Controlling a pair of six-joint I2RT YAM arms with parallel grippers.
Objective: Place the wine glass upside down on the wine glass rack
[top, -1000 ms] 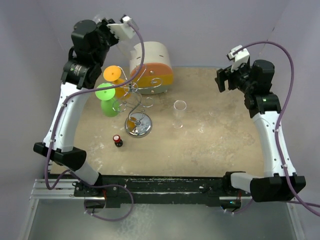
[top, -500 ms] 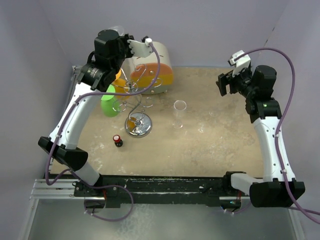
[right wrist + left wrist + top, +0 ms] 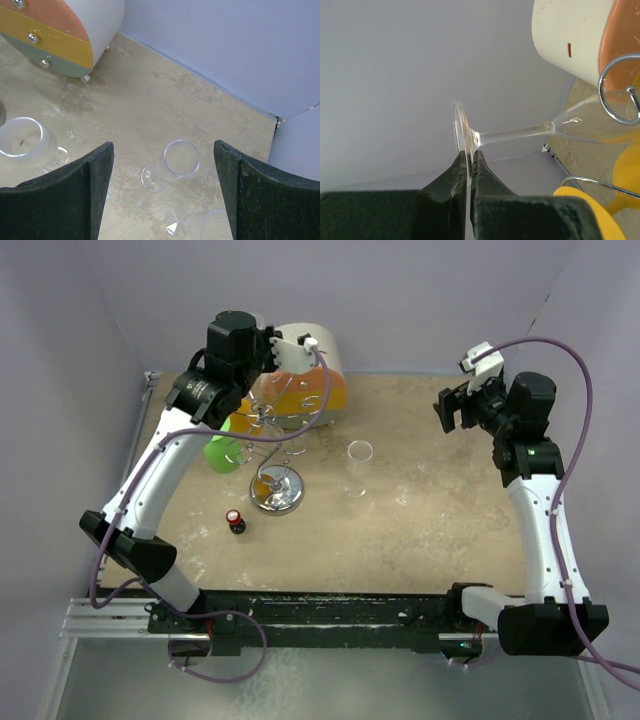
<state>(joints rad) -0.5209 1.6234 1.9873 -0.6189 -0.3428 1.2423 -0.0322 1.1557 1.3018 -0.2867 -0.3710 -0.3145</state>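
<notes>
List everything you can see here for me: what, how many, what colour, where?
wine glass rack: one, silver wire, left-centre of the table
held wine glass: one, clear, lying sideways above the rack
green glass: one, green, at the rack's left side
yellow-orange glass: one, by the rack, mostly hidden
loose wine glasses: at least two, clear, upright, right of the rack
drum: one, white and orange, back of the table
small capped bottle: one, black with red cap, in front of the rack
table: one, beige
left gripper: black, shut on the held glass's foot
right gripper: black, open, empty
</notes>
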